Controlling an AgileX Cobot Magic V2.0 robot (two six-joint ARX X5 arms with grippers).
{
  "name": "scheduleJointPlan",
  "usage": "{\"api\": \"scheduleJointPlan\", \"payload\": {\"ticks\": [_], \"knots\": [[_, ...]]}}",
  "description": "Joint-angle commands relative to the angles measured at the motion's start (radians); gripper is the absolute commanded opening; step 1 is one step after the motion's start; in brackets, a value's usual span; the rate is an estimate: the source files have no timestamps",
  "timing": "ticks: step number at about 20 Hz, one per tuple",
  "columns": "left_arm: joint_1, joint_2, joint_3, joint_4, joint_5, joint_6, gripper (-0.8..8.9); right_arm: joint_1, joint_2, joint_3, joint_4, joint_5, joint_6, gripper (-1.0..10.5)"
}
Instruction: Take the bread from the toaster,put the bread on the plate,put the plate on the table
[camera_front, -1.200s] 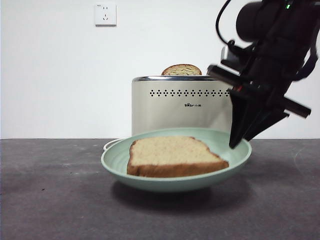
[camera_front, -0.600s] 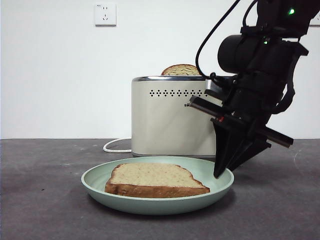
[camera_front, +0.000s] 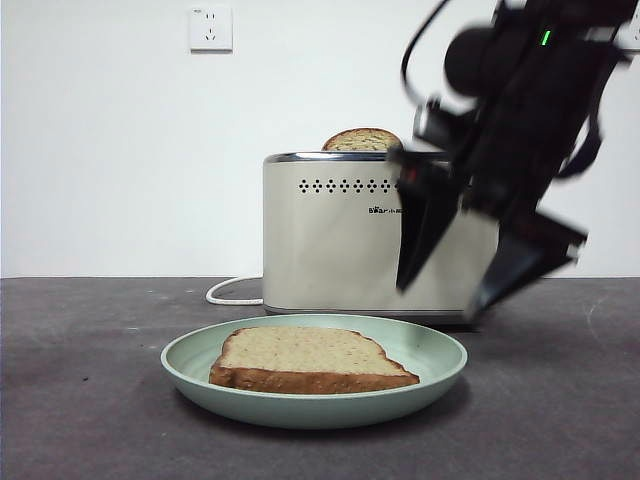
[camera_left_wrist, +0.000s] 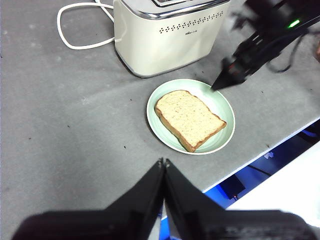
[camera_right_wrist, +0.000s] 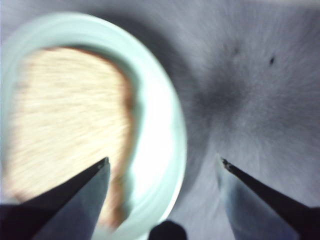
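Two arms share a dark grey-brown table (camera_front: 90, 400) with pale specks and scuffs; behind it rises a plain white wall with a socket plate (camera_front: 211, 28). In the left wrist view the table edge shows, with blue and white floor beyond it.

The plate (camera_front: 430, 362), pale mint green and shallow, rests flat on the table in front of the toaster (camera_front: 330, 235), near but apart from it, and close to the table edge that the left wrist view shows. The bread (camera_front: 305, 358) lies flat inside the plate. In the left wrist view its long axis runs obliquely across the plate, the domed top end toward the toaster and the square end toward the table edge. The toaster stands upright, cream with a chrome rim, its row of dark holes facing the front camera; a second slice (camera_front: 363, 140) stands up out of its slot, and a white cord (camera_front: 228, 292) curls on the table beside it.

The right gripper (camera_front: 440, 302) hangs above the plate rim on the side away from the cord, its jaws spread wide, holding nothing and not touching the plate. It looks blurred.

The left gripper (camera_left_wrist: 164, 162) is high above the table, well apart from the plate, its jaws pressed together with nothing between them.
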Motion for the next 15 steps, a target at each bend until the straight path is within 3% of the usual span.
{"api": "scheduleJointPlan", "payload": {"ticks": [1, 5, 9, 12, 13, 15], "knots": [[0.001, -0.003, -0.001, 0.005, 0.002, 0.013, -0.09, 0.004, -0.113, -0.003, -0.062, -0.005, -0.052, 3.5], [0.001, -0.003, -0.001, 0.006, 0.002, 0.013, -0.09, 0.055, -0.369, -0.003, -0.241, -0.004, -0.121, 3.5], [0.001, -0.003, -0.001, 0.005, 0.002, 0.013, -0.09, 0.118, -0.614, -0.003, -0.381, -0.01, -0.127, 3.5], [0.001, -0.003, -0.001, 0.005, 0.003, 0.012, -0.09, 0.157, -0.759, -0.003, -0.467, -0.08, -0.115, 3.4], [0.001, -0.003, -0.001, 0.005, 0.004, 0.012, -0.09, 0.164, -0.795, -0.003, -0.492, -0.08, -0.107, 3.3], [0.001, -0.003, -0.001, 0.005, 0.006, 0.012, -0.09, 0.168, -0.847, -0.003, -0.546, -0.08, -0.106, 1.5]]}}
